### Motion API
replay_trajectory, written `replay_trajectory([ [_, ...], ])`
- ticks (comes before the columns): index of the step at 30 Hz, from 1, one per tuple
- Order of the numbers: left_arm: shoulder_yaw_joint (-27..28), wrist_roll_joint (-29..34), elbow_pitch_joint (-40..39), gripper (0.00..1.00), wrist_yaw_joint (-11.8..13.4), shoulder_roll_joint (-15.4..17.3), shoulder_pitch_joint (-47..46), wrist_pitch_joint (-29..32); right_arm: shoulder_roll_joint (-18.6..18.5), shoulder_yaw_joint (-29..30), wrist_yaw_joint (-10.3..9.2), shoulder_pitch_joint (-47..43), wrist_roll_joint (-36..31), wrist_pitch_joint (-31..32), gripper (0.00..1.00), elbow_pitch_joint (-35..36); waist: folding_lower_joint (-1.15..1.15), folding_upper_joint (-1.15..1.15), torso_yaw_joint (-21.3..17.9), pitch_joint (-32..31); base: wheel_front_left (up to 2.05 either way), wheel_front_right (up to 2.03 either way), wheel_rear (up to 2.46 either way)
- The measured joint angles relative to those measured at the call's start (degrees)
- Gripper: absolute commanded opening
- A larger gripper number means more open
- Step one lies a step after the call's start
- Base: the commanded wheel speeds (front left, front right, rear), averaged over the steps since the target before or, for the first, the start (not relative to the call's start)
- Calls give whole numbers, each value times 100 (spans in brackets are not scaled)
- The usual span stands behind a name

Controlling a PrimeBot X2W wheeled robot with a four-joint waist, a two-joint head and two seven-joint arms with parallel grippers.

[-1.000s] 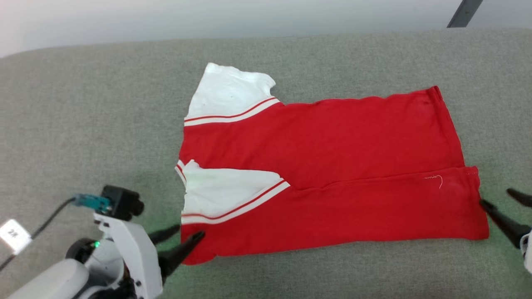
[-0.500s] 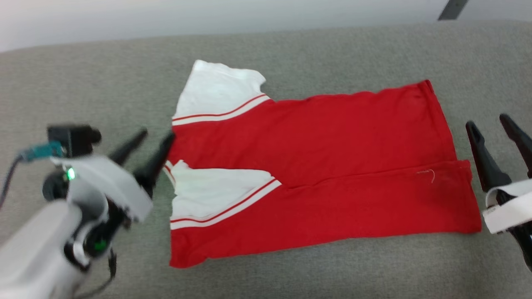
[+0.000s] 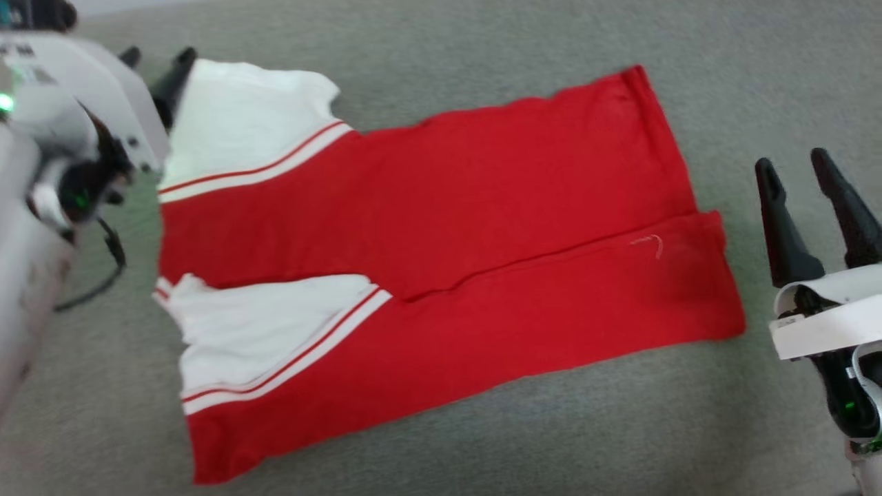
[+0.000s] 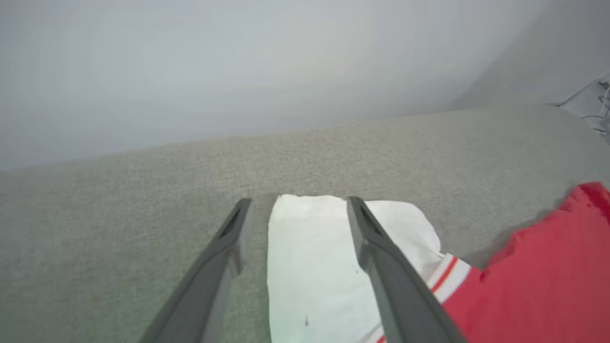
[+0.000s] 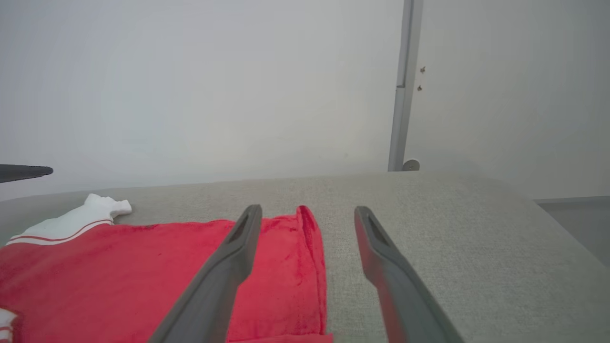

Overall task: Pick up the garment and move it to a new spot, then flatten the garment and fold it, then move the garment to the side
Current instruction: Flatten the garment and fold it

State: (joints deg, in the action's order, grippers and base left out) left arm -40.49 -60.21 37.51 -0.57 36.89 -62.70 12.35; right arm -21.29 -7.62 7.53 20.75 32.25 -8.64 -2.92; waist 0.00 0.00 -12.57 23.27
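Note:
The garment [image 3: 427,227] is a red T-shirt with white sleeves and red-and-white trim, lying flat on the grey padded surface [image 3: 482,62] with its near long edge folded over the middle. No printed graphic shows. My left gripper [image 3: 157,60] is open at the far white sleeve [image 4: 310,257], its fingers straddling the sleeve's outer edge just above the cloth. My right gripper [image 3: 792,165] is open beside the hem [image 5: 312,257] at the right end, holding nothing; in the right wrist view its left finger [image 5: 224,281] hangs over the red cloth.
The grey padded surface spreads on all sides of the shirt. Beyond its far edge are a pale wall [image 5: 190,85] and a vertical grey strip [image 5: 404,85]. A black cable [image 3: 103,275] hangs from my left arm.
The head camera has tilted down and shifted. My left gripper has travelled from the near left corner up to the far white sleeve, opening a little wider. My right gripper has risen beside the hem.

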Motion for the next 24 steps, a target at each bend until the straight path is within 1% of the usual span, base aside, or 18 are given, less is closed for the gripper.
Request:
replay_trajectory([
  [1,-110,-15,394,100,-58,-43,-336,557,23,-67,0,29,44,-43,100,-81,0,0,-141,94,0,0,0],
  [2,-110,-15,394,100,-58,-43,-336,557,23,-67,0,29,44,-43,100,-81,0,0,-141,94,0,0,0],
  [3,-176,-35,543,100,-122,-63,-461,871,23,-104,0,50,83,-44,100,-126,0,0,-212,138,0,0,0],
  [4,-287,-88,846,100,-147,-91,-682,1489,24,-199,0,90,135,-51,100,-203,0,0,-343,220,0,0,0],
  [5,-354,-91,985,100,-146,-79,-797,1829,21,-257,0,105,166,-43,100,-242,0,0,-406,260,0,0,0],
  [7,-487,-69,1180,100,-144,-32,-1015,2386,7,-328,0,119,214,-71,100,-288,0,0,-513,340,0,0,0],
  [8,-527,-55,1263,100,-100,-19,-1122,2565,-7,-357,0,126,252,-69,100,-315,0,0,-553,386,0,0,0],
  [11,-660,85,1410,100,-52,9,-1416,2869,-74,-423,0,153,305,-94,100,-375,0,0,-648,521,0,0,0],
  [15,-727,185,1538,100,-52,4,-1624,2956,-152,-505,0,264,339,-93,100,-406,0,0,-703,644,0,0,0],
  [17,-850,379,1602,100,-152,-7,-1777,2840,-254,-632,0,422,347,-52,100,-397,0,0,-720,734,0,0,0],
  [18,-811,318,1668,100,-192,-40,-1784,2858,-308,-677,0,489,347,-20,100,-388,0,0,-711,750,0,0,0],
  [19,-811,318,1668,87,-192,-40,-1784,2858,-308,-677,0,489,347,-20,100,-388,0,0,-711,750,0,0,0],
  [20,-737,152,1738,60,-296,-132,-1794,2959,-411,-822,0,665,330,105,100,-358,0,0,-672,762,0,0,0],
  [22,-733,127,1764,22,-308,-160,-1802,2964,-465,-925,0,784,330,212,100,-352,0,0,-647,763,0,0,0],
  [23,-745,129,1785,0,-350,-186,-1811,2963,-524,-1036,0,922,345,376,100,-363,0,0,-621,766,0,0,0],
  [24,-762,129,1806,0,-371,-222,-1822,2963,-608,-1180,0,1080,350,597,100,-399,0,0,-592,768,0,0,0],
])
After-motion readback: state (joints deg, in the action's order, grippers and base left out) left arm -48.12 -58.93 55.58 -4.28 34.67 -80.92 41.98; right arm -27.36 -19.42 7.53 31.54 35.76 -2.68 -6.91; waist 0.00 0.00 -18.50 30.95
